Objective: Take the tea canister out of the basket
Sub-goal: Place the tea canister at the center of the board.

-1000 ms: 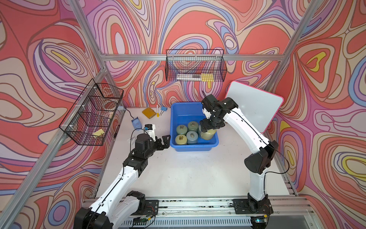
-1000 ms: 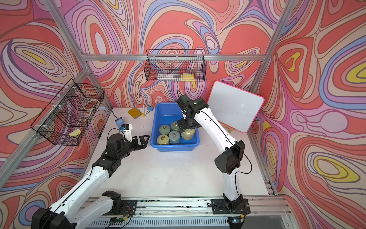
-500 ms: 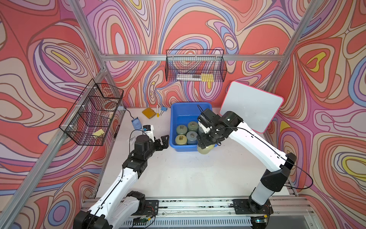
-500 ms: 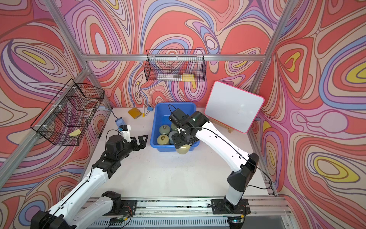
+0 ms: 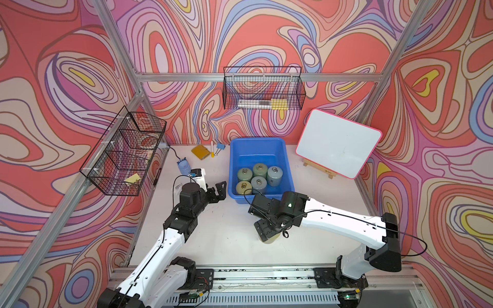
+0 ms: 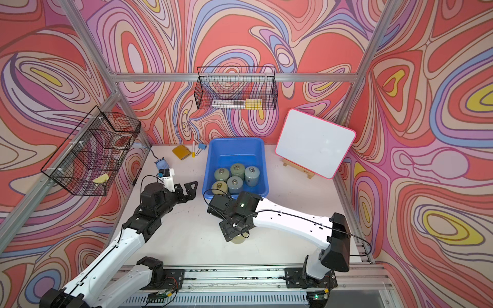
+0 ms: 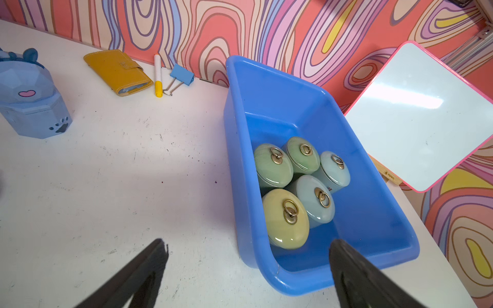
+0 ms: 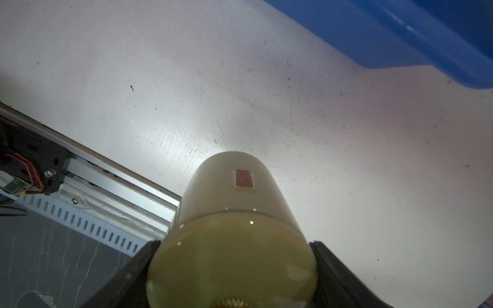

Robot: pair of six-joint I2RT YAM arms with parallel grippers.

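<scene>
Pinching the canister [image 8: 232, 192] in my right hand [image 8: 234, 250], I hold it outside the basket [image 5: 257, 148], near its front wall, over the counter [image 5: 226, 240]. 5 others [image 5: 258, 183] sit inside. My left hand [image 7: 248, 244] is spread.

The tea canister [image 8: 234, 202] clamped in the right claw [image 8: 234, 246] looks like glazed ceramic, smooth and glossy, with a small matt brown patch on its side. The claw's fingers [image 8: 341, 274] are matt black plastic. Beneath the claw the table [image 8: 266, 93] is matt white, scuffed and speckled, and the rail [image 8: 120, 184] near it is bare brushed metal. The basket [image 8: 400, 32] beyond it is smooth blue plastic with a soft sheen. Ahead of the left claw [image 7: 248, 242], the canisters [image 7: 280, 232] in the basket have shiny glazed lids with brass-coloured metal rings [image 7: 290, 212].
</scene>
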